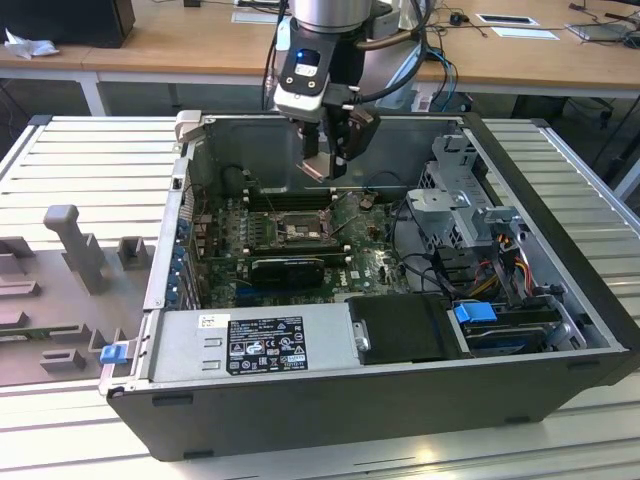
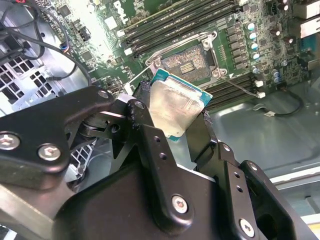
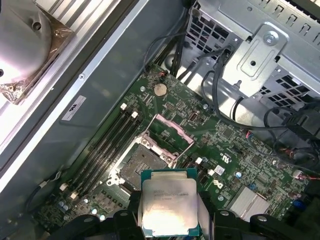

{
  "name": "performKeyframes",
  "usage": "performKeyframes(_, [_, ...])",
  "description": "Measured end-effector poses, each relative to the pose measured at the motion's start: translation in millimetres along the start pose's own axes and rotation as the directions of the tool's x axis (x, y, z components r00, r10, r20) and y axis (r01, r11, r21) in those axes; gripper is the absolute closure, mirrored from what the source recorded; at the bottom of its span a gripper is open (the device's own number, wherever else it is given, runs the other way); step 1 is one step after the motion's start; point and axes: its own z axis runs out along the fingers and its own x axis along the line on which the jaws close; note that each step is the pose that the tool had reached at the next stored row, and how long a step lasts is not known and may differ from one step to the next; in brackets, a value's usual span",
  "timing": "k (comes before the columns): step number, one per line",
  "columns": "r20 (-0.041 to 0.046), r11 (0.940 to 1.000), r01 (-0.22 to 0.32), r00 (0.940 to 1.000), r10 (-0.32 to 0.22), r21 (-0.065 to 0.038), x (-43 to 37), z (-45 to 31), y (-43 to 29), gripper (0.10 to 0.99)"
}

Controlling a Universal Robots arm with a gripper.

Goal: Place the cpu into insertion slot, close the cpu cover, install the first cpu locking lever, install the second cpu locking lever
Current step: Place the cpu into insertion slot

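My gripper (image 1: 326, 166) hangs inside the open computer case, above the green board, and is shut on the cpu. The cpu (image 2: 175, 106) (image 3: 167, 202) is a small square chip with a pale silvery face and a green edge, pinched by its sides between the two black fingers (image 2: 144, 131). The insertion slot (image 1: 300, 232) (image 2: 187, 60) (image 3: 141, 161) lies open on the board below and just beyond the chip, with nothing in it. The cpu cover (image 3: 169, 131) stands tilted up at the slot's side toward the metal drive cage. The chip is clearly above the slot and does not touch it.
Long black memory slots (image 2: 175, 25) flank the socket. A long black card (image 1: 290, 266) lies nearer the power supply (image 1: 250, 342). A metal drive cage (image 1: 450, 200) and black cables (image 3: 225, 100) stand at the exterior view's right. Case walls enclose the board.
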Motion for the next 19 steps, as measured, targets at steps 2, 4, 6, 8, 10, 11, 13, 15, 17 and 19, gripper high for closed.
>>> performKeyframes(2, [0.0011, 0.9999, -0.014, 0.9999, 0.014, 0.000, 0.0, 0.3, 0.0, 0.557])
performKeyframes(4, [0.0021, 0.9997, -0.026, 0.9997, 0.026, 0.000, 0.0, 0.6, 0.0, 0.557])
performKeyframes(6, [0.0029, 0.9993, -0.037, 0.9993, 0.037, -0.001, 0.0, 0.8, -0.1, 0.557])
performKeyframes(8, [0.0036, 0.9989, -0.046, 0.9989, 0.046, -0.001, 0.0, 1.0, -0.1, 0.557])
performKeyframes(10, [0.0049, 0.9981, -0.061, 0.9981, 0.061, -0.001, 0.0, 1.3, -0.1, 0.557])
performKeyframes(11, [0.0053, 0.9978, -0.066, 0.9978, 0.066, -0.001, -0.1, 1.4, -0.1, 0.557])
performKeyframes(13, [0.0063, 0.9970, -0.077, 0.9970, 0.077, -0.001, -0.1, 1.5, -0.1, 0.557])
performKeyframes(15, [0.0072, 0.9961, -0.088, 0.9961, 0.088, -0.002, 0.0, 1.6, -0.1, 0.557])
performKeyframes(17, [0.0082, 0.9950, -0.100, 0.9949, 0.100, -0.002, -0.1, 1.8, -0.1, 0.557])
performKeyframes(19, [0.0091, 0.9937, -0.112, 0.9937, 0.112, -0.002, 0.0, 2.1, -0.1, 0.557])
